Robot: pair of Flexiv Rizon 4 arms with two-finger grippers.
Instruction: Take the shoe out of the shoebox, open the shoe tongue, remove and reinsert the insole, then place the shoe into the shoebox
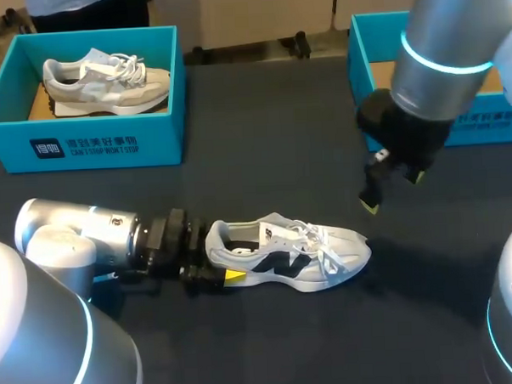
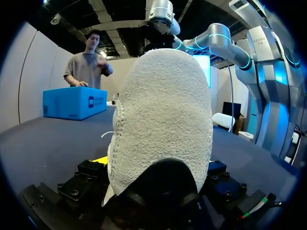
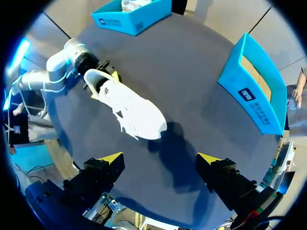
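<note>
Sideways, left jaws pinch the nubbly-heeled shoe; right jaws gape.

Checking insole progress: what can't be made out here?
Insole of the white mesh sneaker: opening dark and too small in head view; its heel blocks left wrist view.
Right-hand blue cardboard shoebox: head view, right arm covers part, frame edge cuts it.
</note>
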